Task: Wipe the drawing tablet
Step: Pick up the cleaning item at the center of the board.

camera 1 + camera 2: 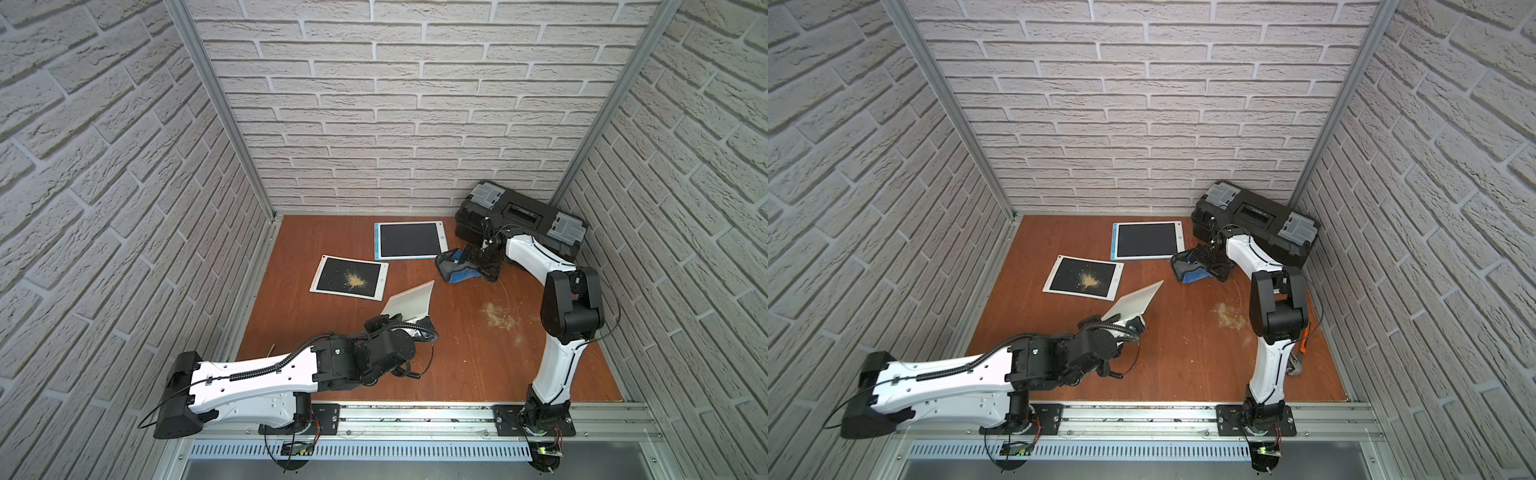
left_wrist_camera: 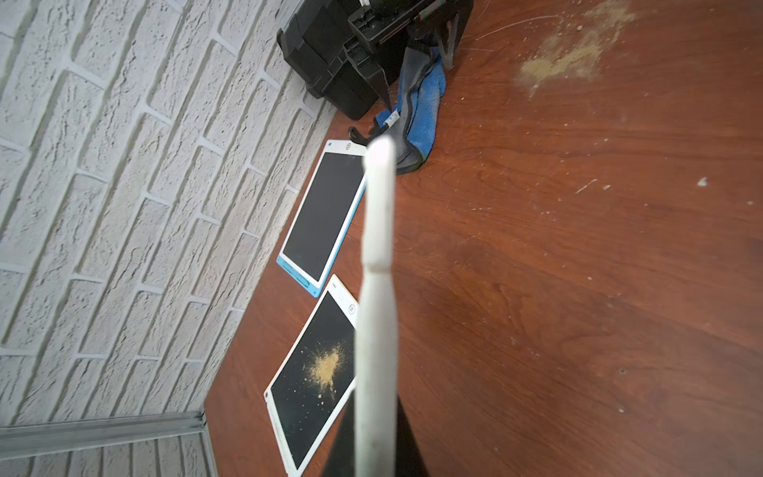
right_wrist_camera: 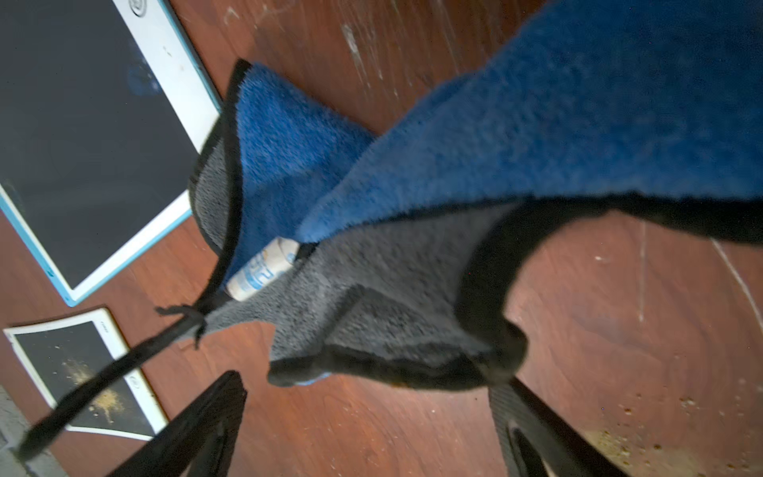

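Left gripper (image 1: 415,322) clamps a tilted white tool (image 1: 409,300); right gripper (image 3: 373,380) gapes empty at the cloth (image 1: 455,272) beside the toolbox (image 1: 523,216). A shallow close may catch only fringe, then slip.

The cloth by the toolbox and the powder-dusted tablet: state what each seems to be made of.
The cloth looks like microfibre or terry fabric: fuzzy blue pile on one face, grey on the other, a black hem, limp folds. The tablet is probably plastic: a smooth white frame around a dark matte screen, with tan powder lying on it.
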Motion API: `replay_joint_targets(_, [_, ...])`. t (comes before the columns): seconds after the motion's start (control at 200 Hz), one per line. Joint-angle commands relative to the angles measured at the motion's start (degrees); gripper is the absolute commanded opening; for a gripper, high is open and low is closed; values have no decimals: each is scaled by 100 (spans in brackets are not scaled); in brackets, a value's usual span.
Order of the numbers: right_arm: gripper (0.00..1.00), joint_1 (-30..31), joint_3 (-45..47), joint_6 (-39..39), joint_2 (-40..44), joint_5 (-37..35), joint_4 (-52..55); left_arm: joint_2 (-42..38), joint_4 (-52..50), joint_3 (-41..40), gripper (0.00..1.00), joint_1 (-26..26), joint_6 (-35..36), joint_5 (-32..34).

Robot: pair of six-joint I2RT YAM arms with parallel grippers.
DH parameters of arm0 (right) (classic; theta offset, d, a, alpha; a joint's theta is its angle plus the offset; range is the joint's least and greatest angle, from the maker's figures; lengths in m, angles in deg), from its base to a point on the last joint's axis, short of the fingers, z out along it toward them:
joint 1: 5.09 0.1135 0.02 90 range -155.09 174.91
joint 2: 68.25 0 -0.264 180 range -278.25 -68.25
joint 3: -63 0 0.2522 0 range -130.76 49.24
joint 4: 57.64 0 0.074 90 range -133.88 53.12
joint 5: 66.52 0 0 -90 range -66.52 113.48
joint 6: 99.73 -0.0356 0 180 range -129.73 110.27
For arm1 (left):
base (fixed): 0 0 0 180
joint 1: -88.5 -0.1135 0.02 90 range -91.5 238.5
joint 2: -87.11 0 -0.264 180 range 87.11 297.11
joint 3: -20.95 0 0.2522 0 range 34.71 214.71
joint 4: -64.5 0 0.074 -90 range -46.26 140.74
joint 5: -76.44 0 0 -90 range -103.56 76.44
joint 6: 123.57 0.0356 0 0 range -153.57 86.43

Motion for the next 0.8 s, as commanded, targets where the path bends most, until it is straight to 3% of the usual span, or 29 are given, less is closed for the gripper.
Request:
replay_joint_targets(0.0, [94,-18,-399,-400,-475,288,170,-129,296,-32,0,35,51,382])
replay_joint_targets(0.125, [93,-22,-806,-699,-933,549,126,-319,208,-125,0,42,-21,326])
replay_joint_targets(0.305, [93,-18,-1580,-996,-1406,322,525,-584,200,-174,0,23,-5,265])
replay_joint_targets(0.57, [91,-18,-3241,-1522,-2384,-475,2277,-499,116,-183,0,12,-99,225])
replay_joint_targets(0.74, [88,27,-3308,-1526,-2480,-863,2386,-456,54,-134,0,7,-152,238])
replay_joint_targets(0.795, [81,43,-3299,-1427,-2534,-926,2407,-463,21,-120,0,7,-178,242])
